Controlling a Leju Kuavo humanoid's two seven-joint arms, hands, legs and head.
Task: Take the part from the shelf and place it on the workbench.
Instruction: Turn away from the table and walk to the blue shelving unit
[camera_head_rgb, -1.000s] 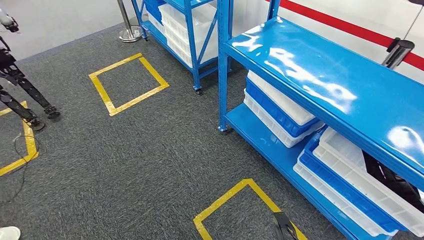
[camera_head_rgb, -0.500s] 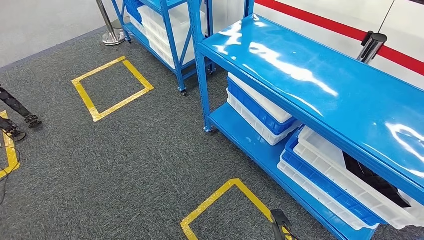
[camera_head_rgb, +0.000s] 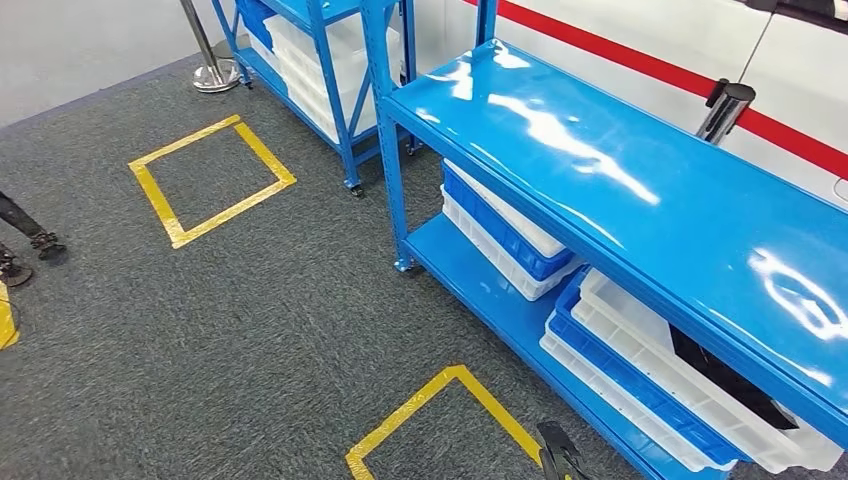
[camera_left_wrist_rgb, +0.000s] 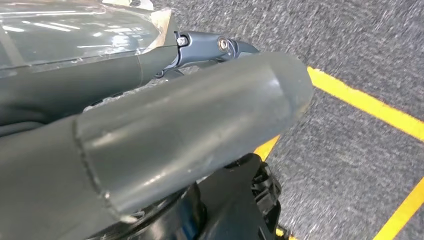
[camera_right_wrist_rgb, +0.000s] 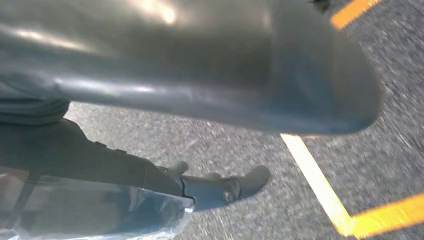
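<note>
Robot faces blue shelf (camera_head_rgb: 640, 190), part apparently a dark piece in the white bin (camera_head_rgb: 700, 385) below; left hand (camera_left_wrist_rgb: 165, 130) and right hand (camera_right_wrist_rgb: 200, 75) hang, grip impossible to tell. Pickup and desk placement remain.

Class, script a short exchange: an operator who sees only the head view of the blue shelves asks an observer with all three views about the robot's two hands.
Operator: I see a blue shelf and white bins. Where is the left hand?
Observer: The left hand hangs over grey carpet with yellow tape. Clear shiny plastic lies beside its dark fingers.
Operator: And the right?
Observer: The right hand is also above taped carpet, with clear plastic by its fingers. I cannot tell whether either hand grips it.
</note>
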